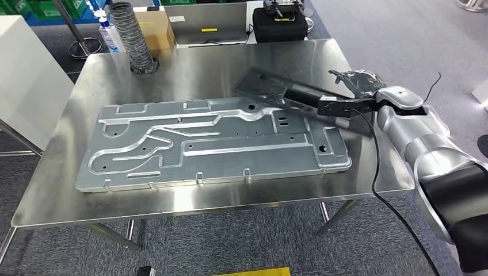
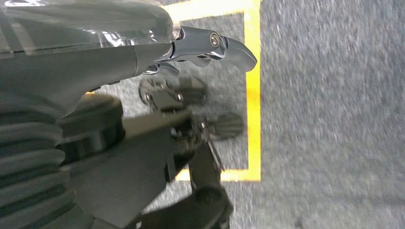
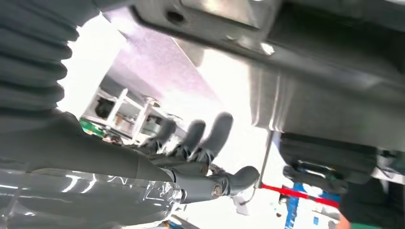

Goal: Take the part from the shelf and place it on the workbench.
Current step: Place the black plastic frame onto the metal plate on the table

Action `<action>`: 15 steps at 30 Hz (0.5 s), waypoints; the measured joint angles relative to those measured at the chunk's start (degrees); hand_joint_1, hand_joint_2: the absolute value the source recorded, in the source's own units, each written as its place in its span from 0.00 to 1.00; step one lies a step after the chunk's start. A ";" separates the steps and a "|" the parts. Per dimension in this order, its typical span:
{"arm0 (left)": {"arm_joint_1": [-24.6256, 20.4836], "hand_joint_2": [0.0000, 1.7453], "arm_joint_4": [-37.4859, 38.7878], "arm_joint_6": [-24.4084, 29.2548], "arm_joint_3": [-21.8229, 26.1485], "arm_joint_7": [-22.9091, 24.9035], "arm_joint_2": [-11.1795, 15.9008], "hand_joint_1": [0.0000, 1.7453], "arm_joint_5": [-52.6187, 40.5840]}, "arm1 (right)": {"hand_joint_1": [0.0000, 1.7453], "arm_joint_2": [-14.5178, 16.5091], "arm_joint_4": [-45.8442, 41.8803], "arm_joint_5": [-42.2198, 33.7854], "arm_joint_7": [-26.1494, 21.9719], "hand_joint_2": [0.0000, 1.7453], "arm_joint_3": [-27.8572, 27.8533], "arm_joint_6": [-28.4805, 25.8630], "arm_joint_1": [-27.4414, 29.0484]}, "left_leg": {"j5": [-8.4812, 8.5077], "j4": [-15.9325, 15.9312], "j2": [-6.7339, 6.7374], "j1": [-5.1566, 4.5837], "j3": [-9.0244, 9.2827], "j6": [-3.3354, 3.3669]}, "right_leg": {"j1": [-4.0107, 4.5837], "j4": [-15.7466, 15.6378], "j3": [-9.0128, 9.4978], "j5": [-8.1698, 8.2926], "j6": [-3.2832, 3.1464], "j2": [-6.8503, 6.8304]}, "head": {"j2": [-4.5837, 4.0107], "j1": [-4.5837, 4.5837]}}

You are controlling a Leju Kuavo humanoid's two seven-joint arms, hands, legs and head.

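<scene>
The part (image 1: 218, 146), a large silver stamped sheet-metal panel with ribs and holes, lies flat across the middle of the steel workbench (image 1: 172, 201). My right hand (image 1: 355, 79) hovers over the bench's right side, just beyond the part's far right corner, with its fingers spread and nothing in them. In the right wrist view the fingers (image 3: 203, 136) stretch out free beside the metal part (image 3: 329, 105). A darker metal panel (image 1: 282, 95) lies beside that hand. My left hand (image 2: 191, 95) hangs over grey floor with yellow tape (image 2: 253, 95) and holds nothing.
At the bench's far edge stand a grey corrugated hose (image 1: 131, 35), a cardboard box (image 1: 155, 26), a grey laptop-like case (image 1: 210, 23) and a black bag (image 1: 279, 24). A white cabinet (image 1: 23, 80) stands to the left. A black cable (image 1: 375, 167) hangs from my right wrist.
</scene>
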 joint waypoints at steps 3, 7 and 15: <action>-0.18 0.00 0.00 0.06 0.10 0.61 -0.01 0.00 0.22 | 0.00 0.03 -0.02 -0.18 0.00 0.00 -0.39 0.01 -0.46 | 1.19 -1.26 0.18 0.44 0.51 0.12 | -0.10 7.04 -2.96 -4.43 0.78 -0.11 | 0.00 0.00; -0.05 0.00 0.00 0.01 0.24 1.96 -0.03 0.00 0.38 | 0.00 0.22 0.03 -1.02 0.00 0.00 -0.77 0.01 -0.13 | 0.90 -0.65 0.25 0.69 0.49 -0.10 | -0.91 17.87 -7.20 -8.18 1.88 -0.43 | 0.00 0.00; -0.17 0.00 0.00 -0.36 0.42 2.88 -0.04 0.00 0.75 | 0.00 0.87 -0.10 -4.46 -0.61 0.00 -3.61 0.07 -1.27 | -2.44 3.46 0.08 1.30 -1.06 -2.75 | -0.83 3.82 0.58 -4.41 0.47 -0.79 | 0.00 -0.10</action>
